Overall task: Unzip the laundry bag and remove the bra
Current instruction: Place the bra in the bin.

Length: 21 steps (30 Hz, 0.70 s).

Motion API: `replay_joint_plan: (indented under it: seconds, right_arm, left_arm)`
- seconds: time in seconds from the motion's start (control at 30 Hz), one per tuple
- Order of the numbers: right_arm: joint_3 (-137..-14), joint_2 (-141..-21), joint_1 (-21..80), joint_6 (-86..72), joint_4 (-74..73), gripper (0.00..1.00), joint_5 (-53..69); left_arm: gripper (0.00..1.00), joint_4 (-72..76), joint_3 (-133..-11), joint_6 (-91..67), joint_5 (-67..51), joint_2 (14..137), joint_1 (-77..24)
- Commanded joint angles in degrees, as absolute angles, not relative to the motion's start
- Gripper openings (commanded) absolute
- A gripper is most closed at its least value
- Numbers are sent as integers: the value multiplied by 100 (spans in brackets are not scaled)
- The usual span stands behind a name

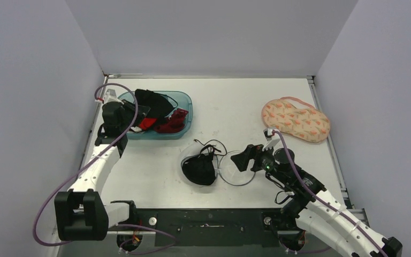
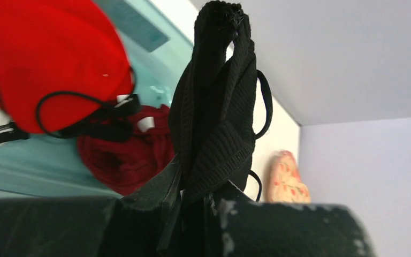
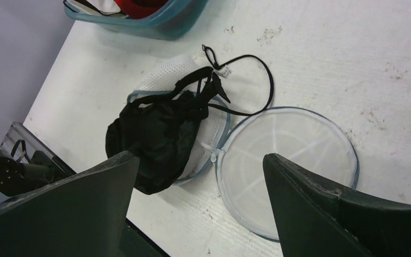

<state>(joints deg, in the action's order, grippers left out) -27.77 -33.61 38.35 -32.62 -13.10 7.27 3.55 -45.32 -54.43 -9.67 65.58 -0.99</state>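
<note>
Fingers of the left gripper (image 2: 192, 206) are pressed together on a black ribbed garment (image 2: 214, 107), with the arm stretched forward over the teal bin (image 1: 187, 99). The right gripper (image 3: 199, 158) is held spread above the open lid of the unzipped mesh laundry bag (image 3: 286, 160), on whose body a black bra (image 3: 155, 139) lies.

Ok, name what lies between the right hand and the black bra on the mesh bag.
Only the bag's round mesh lid, flipped open on the white table; the right wrist view shows it.
</note>
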Motion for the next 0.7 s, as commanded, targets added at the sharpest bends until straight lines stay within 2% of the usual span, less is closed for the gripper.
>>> replay_joint_plan:
  seconds: [0.0, 0.2, 0.47, 0.5, 0.6, 0.67]
  right_arm:
    - [-2617, -3389, 3897, -3456, -555, 90, 721]
    - [-2473, -3468, 3934, -3306, -451, 90, 730]
    - [-2581, -3720, 3964, -2936, -421, 90, 623]
    - [-2595, -3766, 3968, -2928, -395, 90, 630]
    - [-2586, -3843, 3973, -2910, -311, 90, 667]
    - [-2566, -3850, 3973, -2891, -283, 90, 655]
  left_arm:
    - [0, 560, -4620, -4958, -346, 7027, 51]
    - [0, 1019, -4627, -5195, -644, 8034, 761]
    - [0, 1148, -4827, -5252, -826, 8789, 835]
    - [7, 1173, -4795, -5274, -833, 8791, 835]
    - [39, 1161, -4746, -5301, -806, 8753, 834]
    - [53, 1100, -4754, -5288, -777, 8710, 835]
